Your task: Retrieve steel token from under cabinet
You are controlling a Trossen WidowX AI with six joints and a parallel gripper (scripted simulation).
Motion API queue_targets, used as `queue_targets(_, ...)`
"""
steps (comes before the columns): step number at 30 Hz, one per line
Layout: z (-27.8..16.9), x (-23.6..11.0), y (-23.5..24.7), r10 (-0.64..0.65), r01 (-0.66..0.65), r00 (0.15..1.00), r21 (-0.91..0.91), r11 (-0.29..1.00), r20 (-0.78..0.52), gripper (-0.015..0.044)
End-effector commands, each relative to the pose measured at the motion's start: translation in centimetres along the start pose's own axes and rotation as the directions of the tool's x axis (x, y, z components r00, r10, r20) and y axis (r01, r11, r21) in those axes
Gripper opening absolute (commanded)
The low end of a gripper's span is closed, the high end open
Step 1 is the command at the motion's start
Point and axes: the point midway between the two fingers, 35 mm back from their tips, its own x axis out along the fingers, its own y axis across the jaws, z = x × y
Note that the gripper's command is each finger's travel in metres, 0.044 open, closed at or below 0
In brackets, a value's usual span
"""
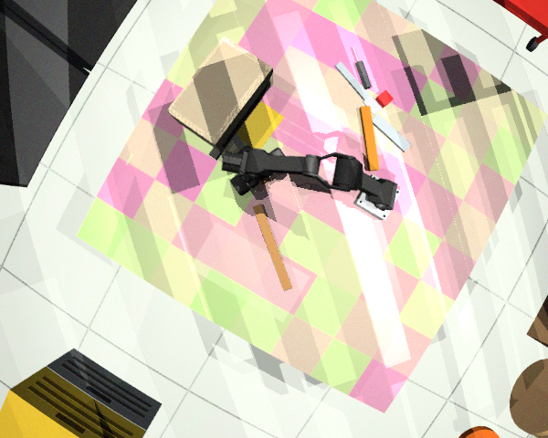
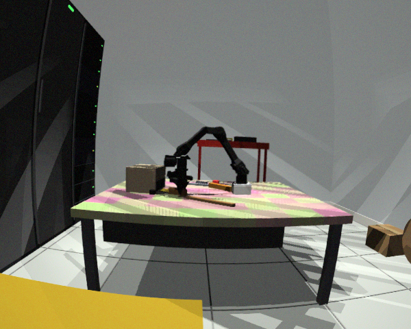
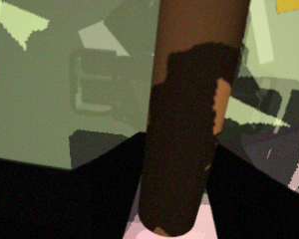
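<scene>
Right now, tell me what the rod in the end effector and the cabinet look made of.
The rod, held by the end effector, looks like wood: matte orange-brown, no shine. The cabinet looks like light wood or board: flat tan top, dark front. Neither look settles it.

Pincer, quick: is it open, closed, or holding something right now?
Pincer: closed on one end of the long brown wooden stick.

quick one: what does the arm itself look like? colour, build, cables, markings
One slim matte-black arm of boxy links with rounded joints, on a light grey square base plate. The hand is black too, with dark, angular fingers. No cables, labels or markings can be made out in any view.
</scene>
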Motion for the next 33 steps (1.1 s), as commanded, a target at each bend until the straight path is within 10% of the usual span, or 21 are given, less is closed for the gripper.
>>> queue_targets(1,0.9,0.0,-0.1,0.0,0.0,1.0,0.003,1.0,0.006,0.0)
queue_targets(33,1.1,0.1,-2.7,-0.002,0.002,1.0,0.003,1.0,0.006,0.0)
